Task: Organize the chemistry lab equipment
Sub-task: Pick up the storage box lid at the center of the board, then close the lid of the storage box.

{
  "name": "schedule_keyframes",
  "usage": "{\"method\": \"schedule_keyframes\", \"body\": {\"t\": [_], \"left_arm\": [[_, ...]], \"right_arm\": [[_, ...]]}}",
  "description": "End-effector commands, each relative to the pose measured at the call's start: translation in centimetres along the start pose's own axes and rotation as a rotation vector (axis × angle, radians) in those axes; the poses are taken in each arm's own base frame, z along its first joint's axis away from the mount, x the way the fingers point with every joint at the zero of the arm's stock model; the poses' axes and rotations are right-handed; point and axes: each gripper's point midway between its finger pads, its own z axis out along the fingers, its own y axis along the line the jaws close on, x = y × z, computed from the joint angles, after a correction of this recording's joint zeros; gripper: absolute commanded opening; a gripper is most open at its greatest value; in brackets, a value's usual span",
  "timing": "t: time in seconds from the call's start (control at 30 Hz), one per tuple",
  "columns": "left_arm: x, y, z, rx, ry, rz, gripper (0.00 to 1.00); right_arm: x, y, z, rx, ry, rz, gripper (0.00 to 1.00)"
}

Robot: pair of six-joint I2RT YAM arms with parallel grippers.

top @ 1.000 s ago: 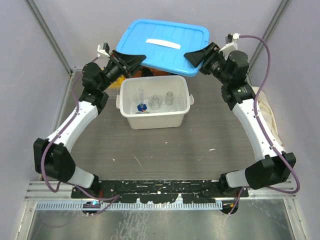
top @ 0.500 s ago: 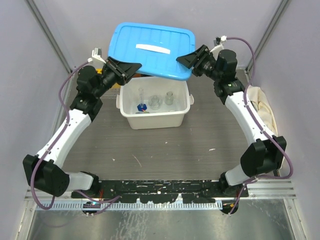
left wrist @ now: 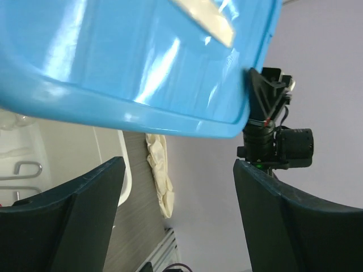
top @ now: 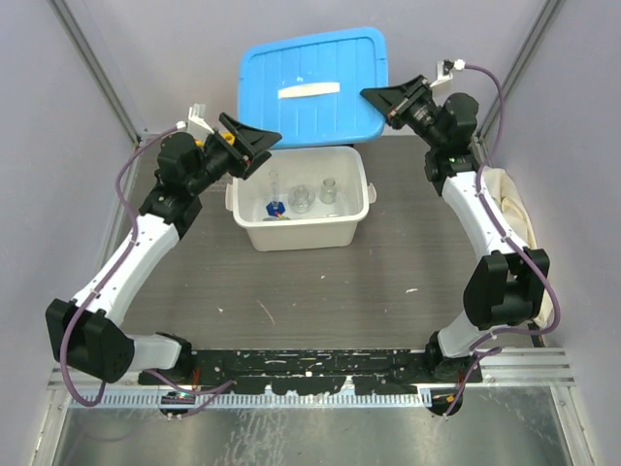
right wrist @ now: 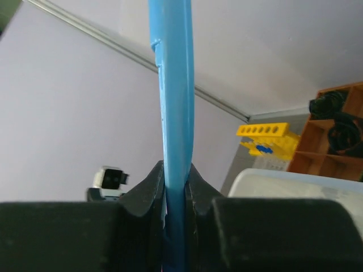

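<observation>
1. Top view: the right hand [top: 376, 107] is clenched on the right edge of the blue lid [top: 291, 63], which is held up over the rear of the white bin [top: 301, 231] on the tabletop [top: 320, 291]. The left hand [top: 262, 150] is released, its fingers spread beside the bin's left rear corner. Small clear glass flasks [top: 303, 197] stand in the bin.
2. Left wrist: the fingers gape with nothing between them, and the lid hangs overhead.
3. Right wrist: both fingers pinch the lid's rim. The yellow six-hole tube rack [right wrist: 266, 131] sits beyond the bin.
</observation>
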Motion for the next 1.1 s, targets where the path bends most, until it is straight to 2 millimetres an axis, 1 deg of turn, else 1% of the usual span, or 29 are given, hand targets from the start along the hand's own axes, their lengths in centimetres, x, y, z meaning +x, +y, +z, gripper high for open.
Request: {"method": "schedule_keyframes", "body": {"t": [0.0,0.1,0.17,0.3,0.33,0.37,0.4,0.47,0.5,0.57,0.63,0.67,0.8,0.87,0.97,1.03,1.07], "left_arm": [[0.4,0.3,0.6,0.017,0.019,0.027,0.8],[0.1,0.3,0.6,0.015,0.008,0.03,0.8],[-0.2,-0.1,0.3,0.024,-0.009,0.047,0.79],[-1.7,-2.1,-0.6,0.043,-0.051,0.091,0.77],[-2.6,-3.9,-1.9,0.069,-0.08,0.121,0.77],[-3.3,-4.6,-2.6,0.06,-0.096,0.141,0.78],[-4.4,-5.6,-3.4,0.06,-0.124,0.168,0.78],[-6.6,-7.3,-4.7,0.06,-0.177,0.208,0.82],[-8.0,-8.7,-5.5,0.067,-0.215,0.242,0.86],[-9.4,-10.1,-6.3,0.055,-0.246,0.275,0.92],[-10.3,-11.8,-6.6,0.073,-0.267,0.327,0.99],[-10.6,-12.6,-6.7,0.091,-0.273,0.339,0.98],[-11.1,-13.1,-4.2,0.153,-0.236,0.328,0.98],[-10.6,-12.5,-2.5,0.185,-0.181,0.285,0.98],[-9.7,-10.7,-0.4,0.209,-0.099,0.198,0.98],[-9.0,-9.0,0.7,0.198,-0.058,0.158,0.98],[-8.7,-8.1,1.1,0.183,-0.045,0.151,0.98]], "right_arm": [[-2.7,6.6,-1.5,-0.226,-0.053,-0.02,0.01],[-3.3,6.9,-2.0,-0.252,-0.058,0.031,0.01],[-3.6,7.2,-2.3,-0.279,-0.061,0.06,0.01],[-4.0,6.2,-2.5,-0.259,-0.062,0.123,0.01],[-4.1,5.8,-2.6,-0.25,-0.063,0.149,0.01],[-4.2,5.5,-2.7,-0.243,-0.062,0.177,0.01],[-4.3,5.2,-2.9,-0.24,-0.059,0.208,0.01],[-4.4,4.6,-3.3,-0.231,-0.056,0.263,0.01],[-4.2,4.6,-3.5,-0.226,-0.05,0.281,0.01],[-3.6,4.0,-3.8,-0.189,-0.036,0.299,0.01],[-2.8,3.3,-4.3,-0.148,-0.03,0.302,0.01],[-2.3,3.0,-4.6,-0.136,-0.026,0.308,0.01],[-0.2,2.3,-5.5,-0.135,0.016,0.349,0.01],[1.3,2.5,-5.5,-0.154,0.056,0.379,0.01],[3.6,3.0,-5.3,-0.176,0.1,0.39,0.01],[4.9,2.9,-5.2,-0.169,0.113,0.384,0.01],[5.6,2.6,-5.2,-0.154,0.122,0.38,0.01]]}}
